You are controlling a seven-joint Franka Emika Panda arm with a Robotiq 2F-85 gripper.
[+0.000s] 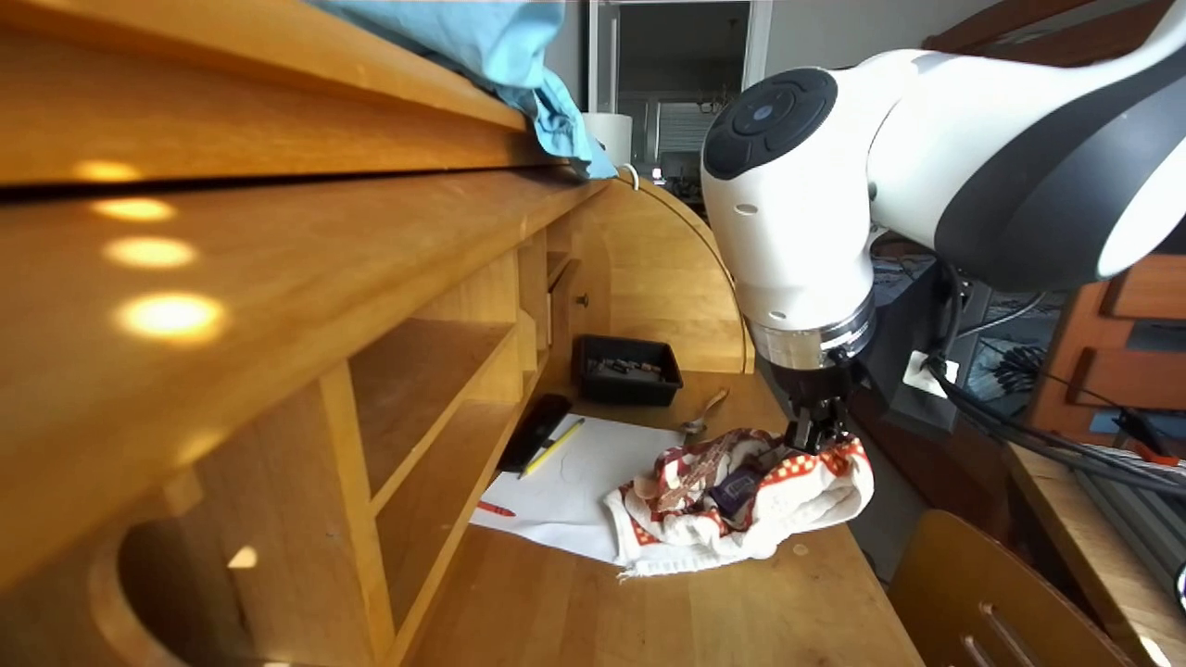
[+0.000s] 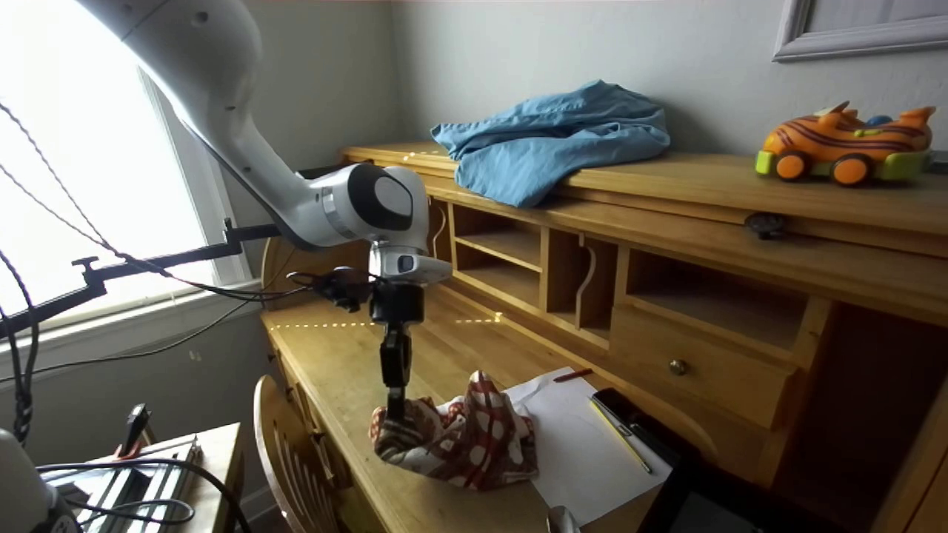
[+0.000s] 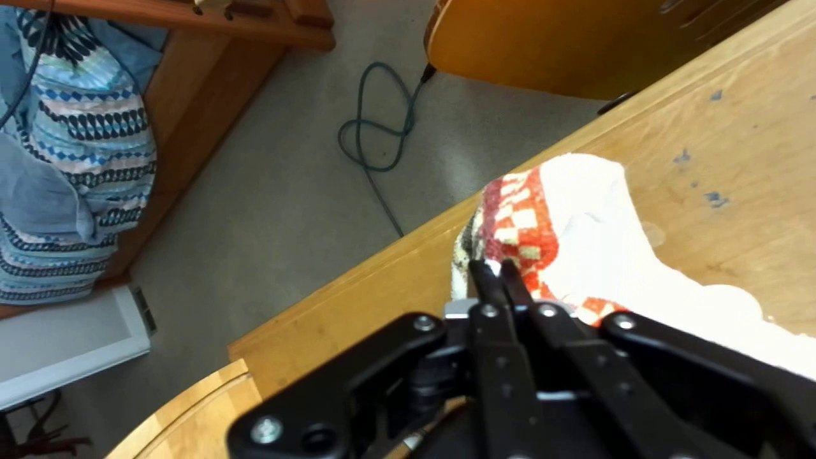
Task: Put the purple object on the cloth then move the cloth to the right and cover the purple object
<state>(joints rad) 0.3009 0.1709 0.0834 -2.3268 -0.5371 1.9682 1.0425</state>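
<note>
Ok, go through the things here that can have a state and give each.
Cloth: bunched up.
Gripper: shut on the cloth.
Purple object: among the cloth's folds, not fully covered.
Tray: open, partly filled.
Drawer: shut.
Blue fabric: rumpled, partly overhanging.
Paper: unfolded.

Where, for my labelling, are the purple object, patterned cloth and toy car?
Purple object (image 1: 736,491): in an exterior view, exposed face.
Patterned cloth (image 2: 466,444): in an exterior view, crumpled middle.
Toy car (image 2: 844,144): in an exterior view, side.
</note>
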